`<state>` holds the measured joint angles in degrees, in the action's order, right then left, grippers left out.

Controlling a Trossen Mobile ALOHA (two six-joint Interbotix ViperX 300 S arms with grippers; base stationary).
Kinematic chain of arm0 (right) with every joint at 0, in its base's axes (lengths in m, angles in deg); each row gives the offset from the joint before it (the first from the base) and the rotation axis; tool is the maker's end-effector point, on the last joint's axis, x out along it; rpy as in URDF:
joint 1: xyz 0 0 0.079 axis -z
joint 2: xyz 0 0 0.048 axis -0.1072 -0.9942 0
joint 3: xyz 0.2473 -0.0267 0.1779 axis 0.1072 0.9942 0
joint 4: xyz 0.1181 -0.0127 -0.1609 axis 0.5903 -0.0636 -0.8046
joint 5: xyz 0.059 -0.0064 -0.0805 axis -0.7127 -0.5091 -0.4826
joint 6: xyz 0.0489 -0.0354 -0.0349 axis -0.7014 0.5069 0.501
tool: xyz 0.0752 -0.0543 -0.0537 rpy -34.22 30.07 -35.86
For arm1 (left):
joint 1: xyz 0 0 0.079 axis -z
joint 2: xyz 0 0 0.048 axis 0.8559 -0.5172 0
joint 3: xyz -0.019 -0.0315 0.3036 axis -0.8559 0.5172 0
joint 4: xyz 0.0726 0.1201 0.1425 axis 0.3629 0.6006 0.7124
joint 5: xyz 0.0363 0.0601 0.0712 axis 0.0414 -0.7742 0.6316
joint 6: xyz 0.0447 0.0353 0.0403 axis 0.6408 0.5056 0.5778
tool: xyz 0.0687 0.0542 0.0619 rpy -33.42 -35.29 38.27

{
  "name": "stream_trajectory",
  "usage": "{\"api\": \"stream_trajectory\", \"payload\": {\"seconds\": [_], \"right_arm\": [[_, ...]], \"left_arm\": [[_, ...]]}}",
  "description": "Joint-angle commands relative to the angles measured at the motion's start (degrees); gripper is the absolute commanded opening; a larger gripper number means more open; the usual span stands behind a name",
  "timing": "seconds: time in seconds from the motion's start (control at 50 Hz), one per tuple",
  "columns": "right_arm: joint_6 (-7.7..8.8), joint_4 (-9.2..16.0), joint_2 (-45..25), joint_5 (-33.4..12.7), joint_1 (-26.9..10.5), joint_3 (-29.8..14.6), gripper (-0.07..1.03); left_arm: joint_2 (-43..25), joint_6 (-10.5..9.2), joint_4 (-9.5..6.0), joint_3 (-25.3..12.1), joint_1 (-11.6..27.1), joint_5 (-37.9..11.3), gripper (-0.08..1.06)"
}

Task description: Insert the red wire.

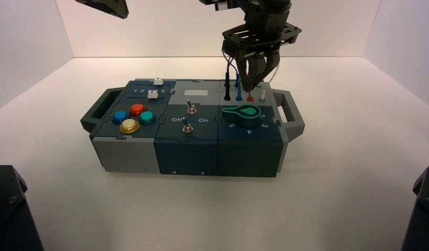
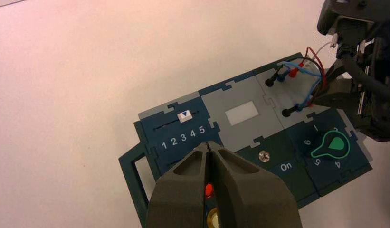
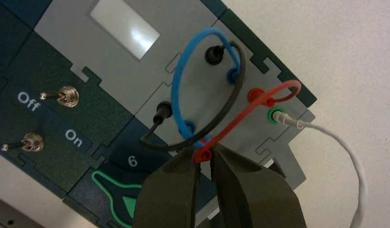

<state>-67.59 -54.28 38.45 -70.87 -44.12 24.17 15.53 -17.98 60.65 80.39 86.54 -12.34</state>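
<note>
right end effector [image 3: 205, 164] pinches the red wire [image 3: 245, 114] by its free plug, just behind the green knob [image 1: 243, 114]; i should keep it upright, press straight down.

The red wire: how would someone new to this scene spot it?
Find the grey panel at the box's right rear corner, behind the green knob. The red wire loops from a socket there to the plug in the right pincer; the neighbouring leads are blue, black and white.
</note>
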Motion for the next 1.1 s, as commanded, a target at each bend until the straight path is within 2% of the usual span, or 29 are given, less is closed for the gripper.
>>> {"api": "stream_trajectory", "payload": {"seconds": [0.02, 1.1], "right_arm": [[-0.35, -0.09, 0.09, 0.26, -0.09, -1.05, -0.02], [-0.7, 0.0, 1.41, -0.7, -0.09, 1.14, -0.02]], "left_arm": [[0.53, 0.26, 0.09, -1.67, 0.09, 0.53, -0.03], [0.62, 0.53, 0.18, -1.85, 0.18, 0.53, -0.03]]}}
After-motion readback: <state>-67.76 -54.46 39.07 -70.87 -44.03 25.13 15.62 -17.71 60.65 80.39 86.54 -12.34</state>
